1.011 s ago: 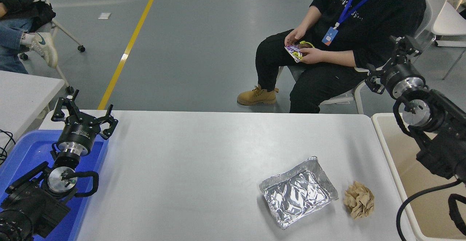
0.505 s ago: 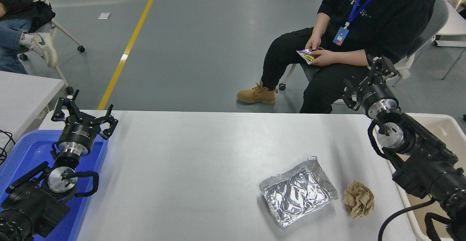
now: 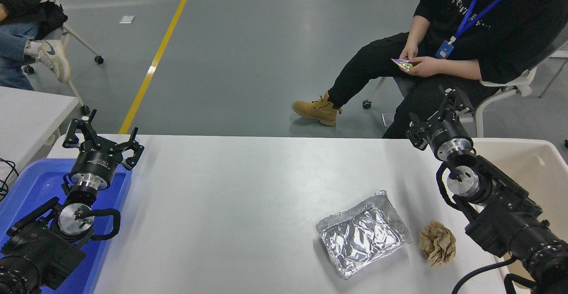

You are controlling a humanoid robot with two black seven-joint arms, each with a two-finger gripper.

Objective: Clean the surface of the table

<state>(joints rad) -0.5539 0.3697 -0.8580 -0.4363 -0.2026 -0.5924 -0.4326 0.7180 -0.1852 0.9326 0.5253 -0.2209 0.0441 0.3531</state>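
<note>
Right end effector (image 3: 437,115), fingers spread, we judge poised at far right table (image 3: 248,187) edge to reach the foil tray (image 3: 363,234).

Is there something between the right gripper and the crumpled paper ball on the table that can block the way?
Nothing visible does. The right gripper is over the far right edge of the table surface, and only bare tabletop lies between it and the crumpled paper ball. The foil tray sits left of the ball, off that path.
</note>
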